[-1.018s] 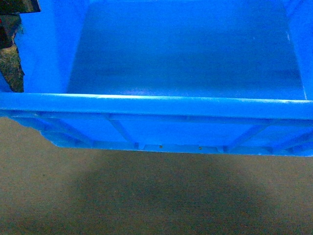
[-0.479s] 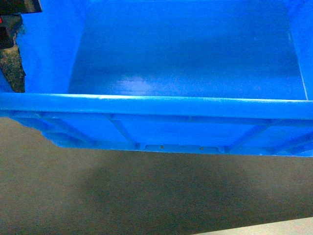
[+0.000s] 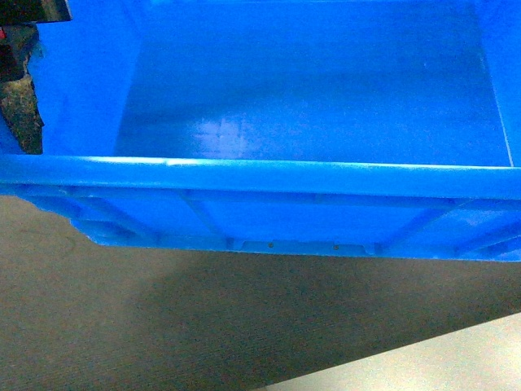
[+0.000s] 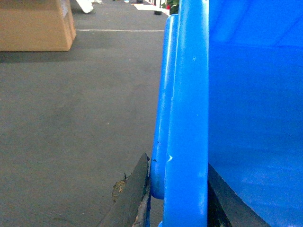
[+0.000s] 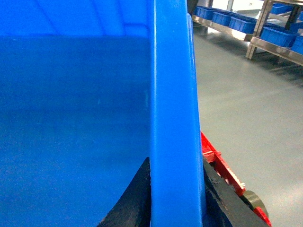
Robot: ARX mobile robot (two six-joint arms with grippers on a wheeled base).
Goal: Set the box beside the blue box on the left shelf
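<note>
Blue plastic fills nearly all you can see: the box (image 3: pixel 309 122) hangs in front of the head camera, carried above the dark carpeted floor (image 3: pixel 122 326), its near rim running level from side to side and its empty inside open to you. Its long axis lies across the robot, one end wall toward each arm, so neither arm is nearer; the load is shared between them. A paler strip of floor (image 3: pixel 440 358) shows at the lower right under the box.

On the right wrist view, steel racks with small blue bins (image 5: pixel 246 21) stand well apart across the pale floor, and a red frame with a wheel (image 5: pixel 232 182) sits just below the box wall. On the left wrist view a cardboard carton (image 4: pixel 35 23) rests far off on the carpet. You cannot see the left shelf with rollers, nor the blue box it should hold, in any view, so your judgement of heading has to wait until one appears.

Your left gripper (image 4: pixel 177 198) is clamped on the box, a dark finger on either side of the rolled rim of the left wall. Your right gripper (image 5: pixel 175 194) is clamped likewise on the right wall's rim, one finger inside and one outside
</note>
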